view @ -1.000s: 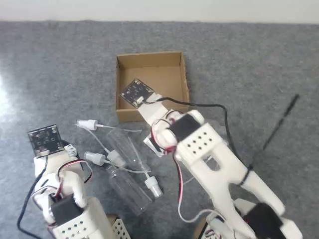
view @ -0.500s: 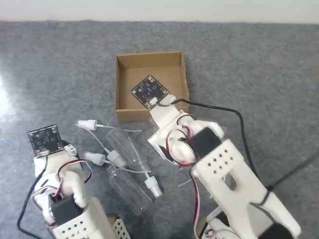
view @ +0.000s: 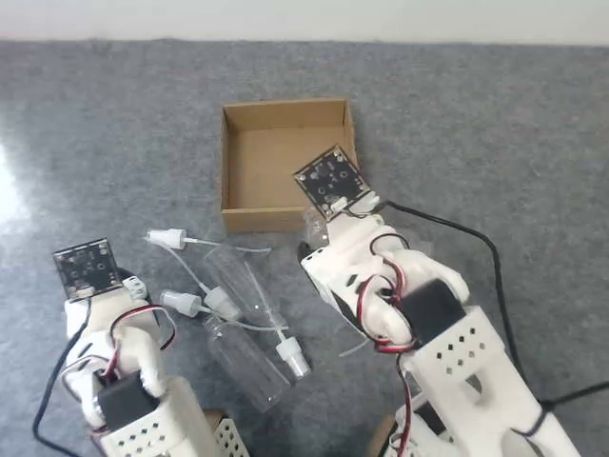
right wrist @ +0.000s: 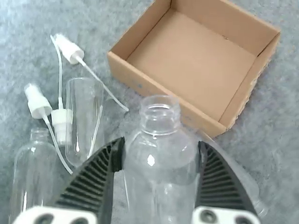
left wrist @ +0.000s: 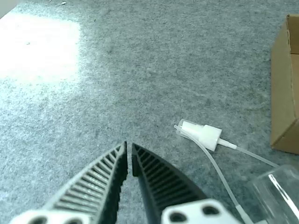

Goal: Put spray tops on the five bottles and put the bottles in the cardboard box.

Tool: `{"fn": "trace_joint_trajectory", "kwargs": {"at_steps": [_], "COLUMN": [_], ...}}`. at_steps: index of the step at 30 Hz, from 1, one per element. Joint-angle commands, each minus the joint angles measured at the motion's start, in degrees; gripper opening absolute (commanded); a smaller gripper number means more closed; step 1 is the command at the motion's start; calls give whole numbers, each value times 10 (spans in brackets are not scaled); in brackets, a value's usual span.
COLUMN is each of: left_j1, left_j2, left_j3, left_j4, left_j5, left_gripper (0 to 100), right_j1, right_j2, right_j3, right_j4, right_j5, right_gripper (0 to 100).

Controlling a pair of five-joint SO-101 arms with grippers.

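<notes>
My right gripper (right wrist: 159, 150) is shut on a clear uncapped bottle (right wrist: 160, 140), held upright just in front of the cardboard box (right wrist: 201, 60), which has nothing inside. In the high view that bottle (view: 312, 227) shows by the box's (view: 285, 157) front right corner, under the right arm (view: 381, 286). My left gripper (left wrist: 129, 150) is shut on nothing, low over the carpet short of a loose spray top (left wrist: 201, 134). Two more bottles (view: 238, 276) (view: 245, 357) lie on their sides among several spray tops (view: 166, 238) (view: 181, 303) (view: 295, 357).
Grey carpet covers the table, with free room left of the box and at the far right. Thin dip tubes (view: 249, 324) trail from the spray tops across the lying bottles. The left arm (view: 124, 333) stands at the front left.
The right arm has swung to the right, from above the box's front wall to its front right corner. The left arm has kept still.
</notes>
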Motion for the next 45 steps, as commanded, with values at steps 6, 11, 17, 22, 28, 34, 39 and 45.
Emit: {"fn": "trace_joint_trajectory", "kwargs": {"at_steps": [6, 11, 17, 22, 28, 34, 39, 45], "left_j1": [0, 1, 1, 22, 39, 40, 55, 84], "left_j2": [-10, -10, -7, -6, -5, 7, 113, 249], "left_j3": [-29, -39, -84, -176, -204, -208, -258, -329], "left_j4": [-11, -11, 6, 57, 65, 48, 46, 48], "left_j5": [11, 10, 8, 4, -4, -4, -1, 31], "left_gripper": [13, 13, 13, 13, 13, 13, 13, 17], "right_j1": [52, 64, 64, 65, 65, 65, 65, 65], "right_j2": [-27, -27, -27, -22, -23, -22, -22, -22], "right_j3": [20, 51, 57, 57, 57, 57, 58, 63], "right_j4": [-52, -95, -97, -99, -97, -98, -98, -100], "right_j5": [-28, -28, -28, -29, -29, -28, -26, -25], "right_gripper": [129, 129, 129, 129, 129, 129, 129, 129]}}
